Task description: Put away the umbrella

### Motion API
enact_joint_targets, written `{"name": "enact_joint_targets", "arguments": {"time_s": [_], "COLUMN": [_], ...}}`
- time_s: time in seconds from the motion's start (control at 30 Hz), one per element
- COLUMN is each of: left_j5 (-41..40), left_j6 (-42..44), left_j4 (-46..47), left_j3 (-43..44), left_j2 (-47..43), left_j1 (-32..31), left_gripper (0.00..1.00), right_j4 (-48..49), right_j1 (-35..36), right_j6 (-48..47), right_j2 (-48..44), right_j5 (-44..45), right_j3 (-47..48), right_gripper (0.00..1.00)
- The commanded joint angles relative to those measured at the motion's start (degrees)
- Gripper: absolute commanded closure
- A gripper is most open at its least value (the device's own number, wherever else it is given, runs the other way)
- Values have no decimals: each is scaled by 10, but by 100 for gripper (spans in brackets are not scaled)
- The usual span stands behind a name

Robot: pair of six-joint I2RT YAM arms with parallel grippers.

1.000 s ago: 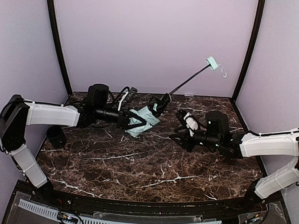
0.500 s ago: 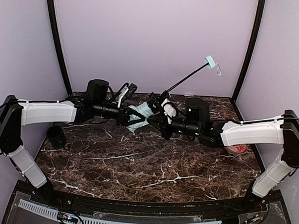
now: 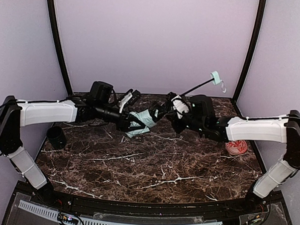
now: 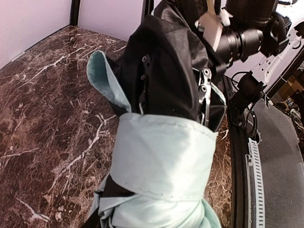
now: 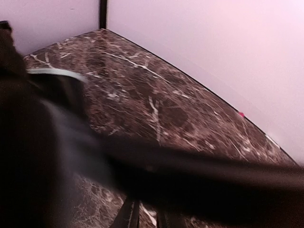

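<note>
One umbrella (image 3: 142, 118) is near the table's (image 3: 137, 167) rear edge.

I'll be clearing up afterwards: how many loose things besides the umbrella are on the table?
2. A black cup stands near the left edge, beside the left arm; a red-and-white round item lies near the right edge, partly under the right arm. The arms may hide more.

In the blurred right wrist view, the dark band (image 5: 199, 175) is perhaps the umbrella (image 3: 144, 120).
</note>
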Motion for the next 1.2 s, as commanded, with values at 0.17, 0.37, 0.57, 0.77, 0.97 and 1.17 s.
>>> {"name": "enact_joint_targets", "arguments": {"time_s": [0.17,0.37,0.57,0.77,0.97,1.17], "left_j5": [-181,-360,-456,-460,-478,-493], "left_j6": [173,418,669,845,920,926], "left_j4": [-194,-232,-88,11,28,38], "left_j3": [112,82,-52,-117,-134,-140], "left_j2": [-9,-45,-157,-216,-212,-207], "left_j1": [29,-58,-125,-163,-187,-195], "left_gripper": [100,100,100,100,100,100], "right_j4": [-170,-285,-456,-510,-547,-596], "right_j1": [-33,-56,-76,-26,30,58], "right_j6": [4,59,67,-23,-61,-99], "right_j2": [-224,-185,-28,73,171,228], "right_j5": [-252,-362,-352,-375,-400,-420], "right_j3": [-99,70,351,425,476,502], "right_gripper": [69,53,45,26,5,9]}}
